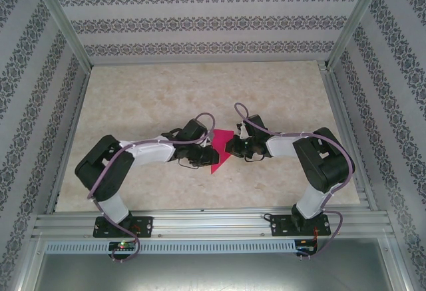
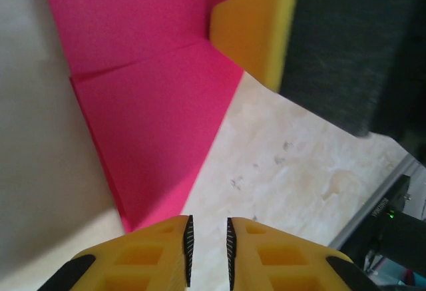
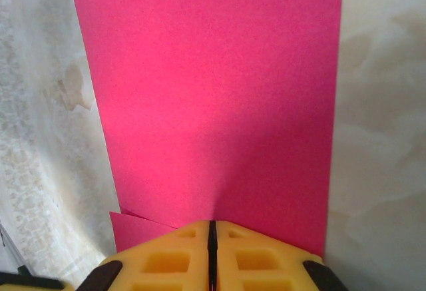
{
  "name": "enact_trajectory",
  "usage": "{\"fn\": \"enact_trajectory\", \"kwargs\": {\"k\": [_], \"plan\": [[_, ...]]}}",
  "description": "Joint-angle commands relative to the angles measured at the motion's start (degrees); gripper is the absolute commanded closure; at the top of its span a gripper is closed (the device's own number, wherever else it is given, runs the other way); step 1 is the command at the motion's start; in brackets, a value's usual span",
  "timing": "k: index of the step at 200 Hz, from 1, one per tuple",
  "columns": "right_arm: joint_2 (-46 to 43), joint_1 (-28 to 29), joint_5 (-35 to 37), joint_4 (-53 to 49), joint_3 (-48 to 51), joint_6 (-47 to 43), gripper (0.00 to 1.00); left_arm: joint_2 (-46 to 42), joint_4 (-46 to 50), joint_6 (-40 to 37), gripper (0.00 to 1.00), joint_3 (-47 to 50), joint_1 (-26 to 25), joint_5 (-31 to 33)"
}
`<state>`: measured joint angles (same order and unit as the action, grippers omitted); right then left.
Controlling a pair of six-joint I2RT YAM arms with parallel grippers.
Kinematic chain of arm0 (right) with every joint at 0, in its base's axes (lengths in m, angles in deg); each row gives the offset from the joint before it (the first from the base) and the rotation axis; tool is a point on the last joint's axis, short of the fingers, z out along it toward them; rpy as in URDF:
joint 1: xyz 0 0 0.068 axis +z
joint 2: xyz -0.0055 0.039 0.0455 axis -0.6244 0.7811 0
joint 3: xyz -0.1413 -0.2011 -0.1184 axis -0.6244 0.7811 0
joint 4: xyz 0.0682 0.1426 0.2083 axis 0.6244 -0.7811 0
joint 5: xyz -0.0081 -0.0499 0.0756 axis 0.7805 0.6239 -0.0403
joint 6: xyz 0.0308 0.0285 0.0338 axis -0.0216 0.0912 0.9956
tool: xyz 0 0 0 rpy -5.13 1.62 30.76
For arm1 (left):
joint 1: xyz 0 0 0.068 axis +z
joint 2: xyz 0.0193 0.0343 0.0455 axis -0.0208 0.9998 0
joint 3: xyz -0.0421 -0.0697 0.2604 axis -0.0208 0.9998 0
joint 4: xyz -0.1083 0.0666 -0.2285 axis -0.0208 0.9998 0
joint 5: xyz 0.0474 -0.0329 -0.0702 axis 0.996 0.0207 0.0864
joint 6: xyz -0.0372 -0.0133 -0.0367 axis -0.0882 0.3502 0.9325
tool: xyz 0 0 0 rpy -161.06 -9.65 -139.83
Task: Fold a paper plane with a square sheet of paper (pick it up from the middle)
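Observation:
The magenta sheet of paper [image 1: 218,151] lies folded flat on the table between my two grippers, narrowing to a sharp tip toward the near edge. In the left wrist view the paper [image 2: 153,118] shows a crease and stacked layers, its tip just left of my left gripper [image 2: 208,221], which stands narrowly open over bare table. My right gripper [image 3: 212,223] is shut, its tips resting on top of the paper [image 3: 213,104]; one of its yellow fingers [image 2: 256,31] sits at the crease. From above, the left gripper [image 1: 202,152] and right gripper [image 1: 233,146] face each other across the paper.
The beige marbled table [image 1: 166,98] stretches away behind the grippers. An aluminium rail [image 1: 213,224] runs along the near edge, and patterned walls with metal posts [image 1: 63,21] close in the sides. The right arm's black body [image 2: 353,44] hangs close to my left gripper.

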<state>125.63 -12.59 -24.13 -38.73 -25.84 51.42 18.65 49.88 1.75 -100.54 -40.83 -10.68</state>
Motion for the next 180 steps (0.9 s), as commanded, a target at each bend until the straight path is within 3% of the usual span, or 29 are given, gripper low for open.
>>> {"fn": "enact_trajectory", "kwargs": {"k": [1,70,102,180], "plan": [[1.98,0.15,6.64,-5.97,1.88,0.07,0.89,3.43,0.05,-2.42,0.77,-1.68,0.35,1.19],[-6.12,0.13,2.60,-5.11,-0.98,-0.70,0.86,6.16,4.82,-5.26,0.83,1.58,0.39,6.10],[-9.26,2.60,1.30,-2.34,1.34,1.38,0.91,5.87,3.86,-4.80,0.85,1.78,0.35,5.93],[-6.08,10.36,2.22,6.61,5.57,8.15,0.96,6.45,4.81,-5.19,0.87,0.62,0.39,6.29]]}}
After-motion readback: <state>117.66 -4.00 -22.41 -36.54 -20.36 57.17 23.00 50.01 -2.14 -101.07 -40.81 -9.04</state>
